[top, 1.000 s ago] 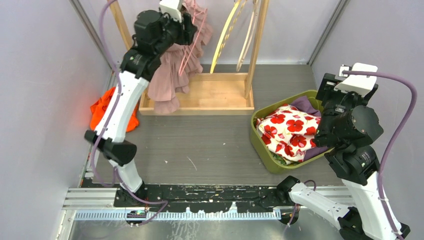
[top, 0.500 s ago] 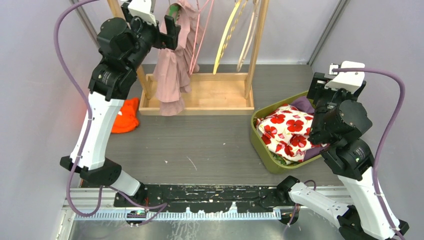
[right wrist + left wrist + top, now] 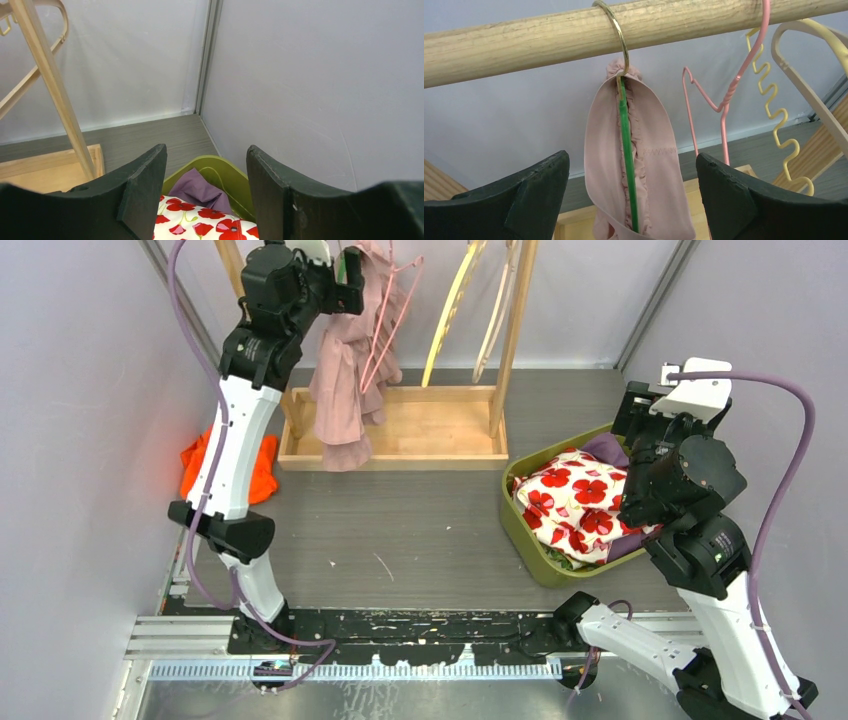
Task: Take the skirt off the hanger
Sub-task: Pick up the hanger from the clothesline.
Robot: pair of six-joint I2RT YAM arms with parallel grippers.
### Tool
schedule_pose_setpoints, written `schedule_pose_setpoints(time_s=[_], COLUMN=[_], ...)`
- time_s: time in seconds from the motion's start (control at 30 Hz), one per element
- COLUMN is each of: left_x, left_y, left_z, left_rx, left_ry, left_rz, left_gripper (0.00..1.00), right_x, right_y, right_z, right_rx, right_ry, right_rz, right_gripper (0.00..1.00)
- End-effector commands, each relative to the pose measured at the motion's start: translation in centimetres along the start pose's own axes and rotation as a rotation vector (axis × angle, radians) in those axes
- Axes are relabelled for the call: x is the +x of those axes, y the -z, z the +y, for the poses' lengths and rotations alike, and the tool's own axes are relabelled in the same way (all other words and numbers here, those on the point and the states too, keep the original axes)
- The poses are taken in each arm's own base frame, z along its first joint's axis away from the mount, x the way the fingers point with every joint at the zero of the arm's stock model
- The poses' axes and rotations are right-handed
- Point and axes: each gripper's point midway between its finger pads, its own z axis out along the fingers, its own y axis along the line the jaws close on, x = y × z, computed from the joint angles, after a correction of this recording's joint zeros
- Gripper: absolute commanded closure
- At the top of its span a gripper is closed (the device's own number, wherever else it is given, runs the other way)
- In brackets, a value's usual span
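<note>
An orange cloth (image 3: 266, 472) lies on the tabletop (image 3: 420, 530) at the far left. The left fingers (image 3: 531, 192) stand wide apart on either side of the pink skirt (image 3: 656, 170), not touching it. The skirt hangs on a green hanger (image 3: 626, 145) whose gold hook loops over the wooden rail (image 3: 524, 42). Beside it hang a pink wire hanger (image 3: 728, 100) and a yellow hanger (image 3: 445, 312). The right fingers (image 3: 145, 185) are apart and empty, above a green bin (image 3: 222, 172) of clothes (image 3: 575, 505).
</note>
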Motion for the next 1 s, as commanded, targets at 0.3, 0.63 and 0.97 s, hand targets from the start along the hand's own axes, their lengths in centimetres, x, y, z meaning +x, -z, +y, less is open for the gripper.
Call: schedule_pose_setpoints(time_s=[0.3,0.63,0.97], left_x=[-3.0,-2.9,-1.6], left_y=[-3.4,-5.5,-6.7], left_z=[1.8,3.6,4.4], left_rx=[-0.081,-0.114,-0.111], left_ry=[0.031,0.042,0.054], left_rz=[-0.173,-0.215,-0.201], left_gripper=[0.03,0.03,0.09], right_x=[-1.5,-1.6,-1.6], right_y=[0.1,0.2,0.1], right_z=[-1.4,-1.8,-1.7], right_rx=[0.039,0.057,0.055], right_ry=[-0.026,-0.012,-0.005], right_rz=[-0.026,-0.023,-0.021], right_gripper=[0.36,0.36,0.36])
